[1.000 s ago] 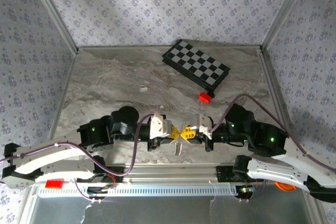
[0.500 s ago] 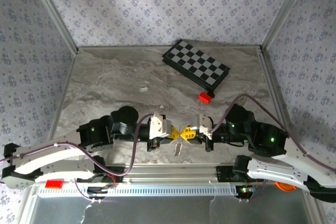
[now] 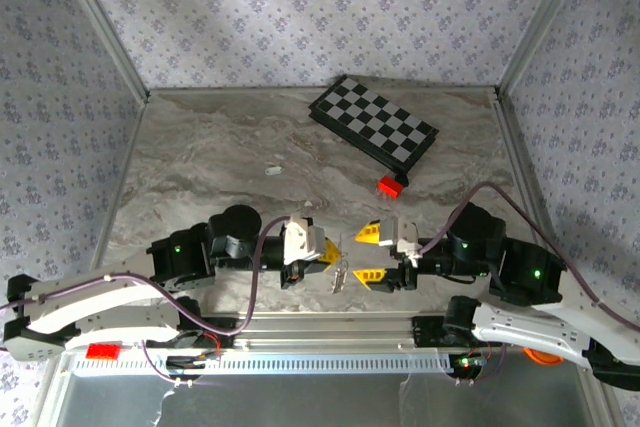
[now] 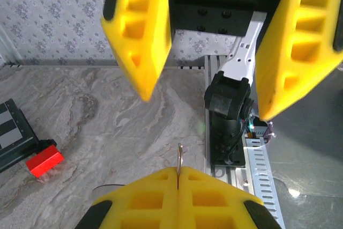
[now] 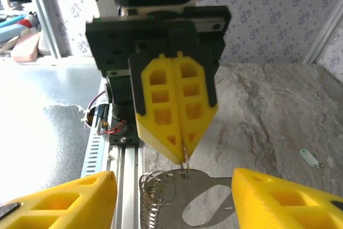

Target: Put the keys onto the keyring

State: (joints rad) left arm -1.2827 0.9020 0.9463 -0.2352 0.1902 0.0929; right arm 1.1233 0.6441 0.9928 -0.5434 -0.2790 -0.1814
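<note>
My left gripper is shut on the keyring, a thin metal loop pinched edge-on at its fingertips. In the right wrist view the keyring pokes out below the shut left gripper. A flat silver key with an oval hole hangs from it beside a coil of wire rings. From above, the keys dangle just under the left fingers. My right gripper stands open, a finger on either side of the hanging key and apart from it. A mint-green key lies on the table.
A chessboard lies at the back right, with a small red block in front of it. The metal rail at the arms' bases runs close below both grippers.
My right gripper has opened, let go of the key and drawn back a little to the right. The left gripper has stayed shut in place, with the keys hanging from it.
</note>
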